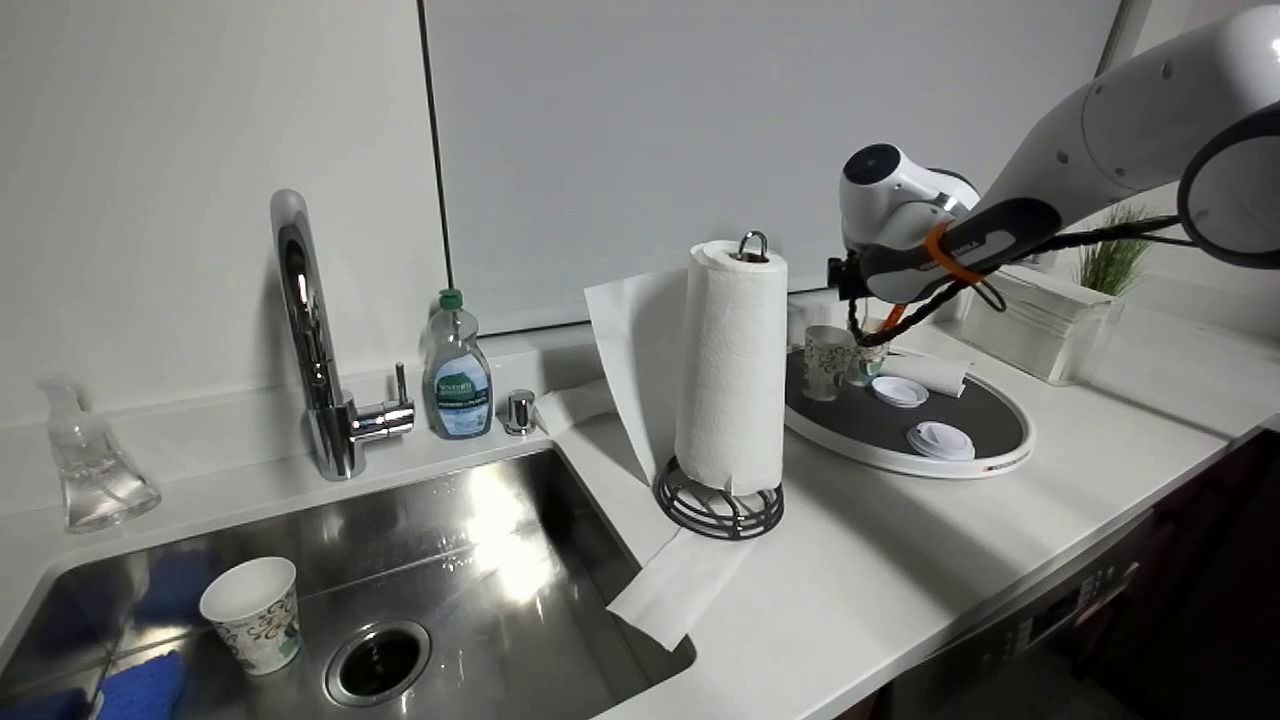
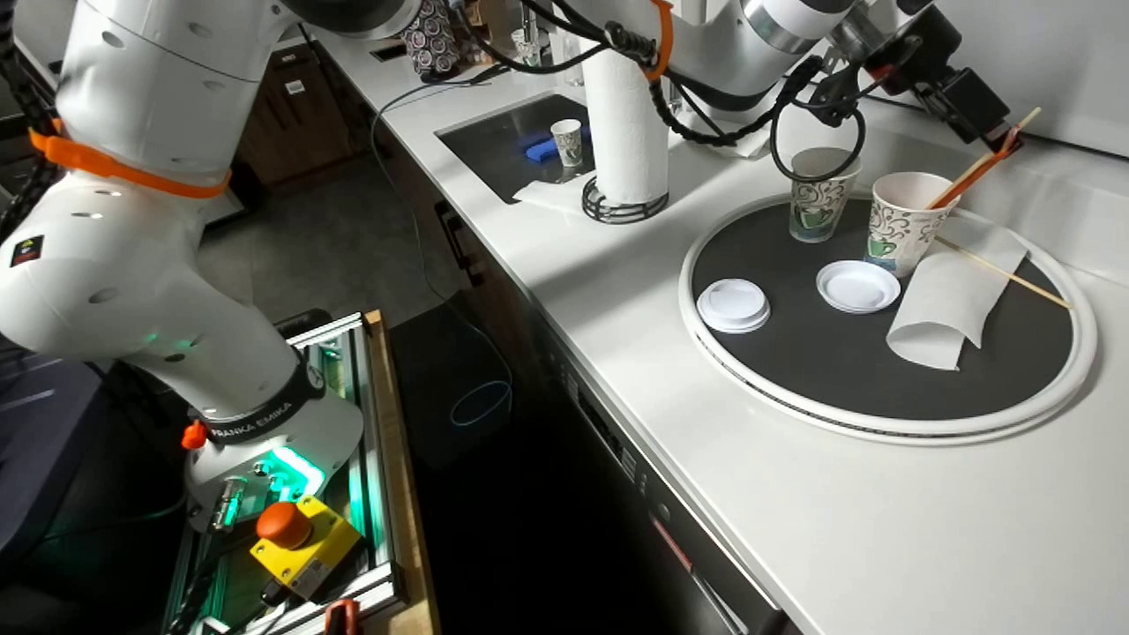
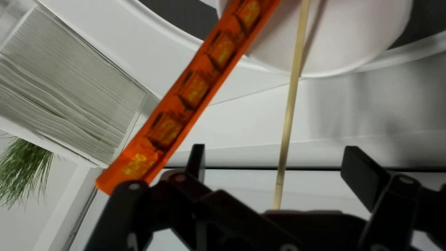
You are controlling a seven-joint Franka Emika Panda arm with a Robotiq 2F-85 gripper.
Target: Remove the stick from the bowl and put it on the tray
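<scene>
The orange-red stick (image 2: 981, 173), a flat printed strip, leans in a patterned paper cup (image 2: 891, 231) with a thin pale wooden stick (image 2: 956, 188). The cup stands on the round tray (image 2: 1083, 339), dark inside with a white rim. No dark bowl is in view. My gripper (image 3: 275, 150) is open in the wrist view. The pale stick (image 3: 289, 118) runs between its fingers, apart from both. The orange-red stick (image 3: 193, 90) passes outside the left finger; I cannot tell whether they touch. In an exterior view the gripper (image 2: 1004, 137) is above and behind the cup's rim.
Another paper cup (image 2: 811, 212), two white lids (image 2: 734, 304) (image 2: 858, 285), a curled paper towel (image 2: 944, 300) and a loose pale stick (image 2: 1005, 266) lie on the tray. A paper-towel roll (image 1: 735, 370) stands beside it. A white box (image 1: 1040, 325) and the wall are close behind.
</scene>
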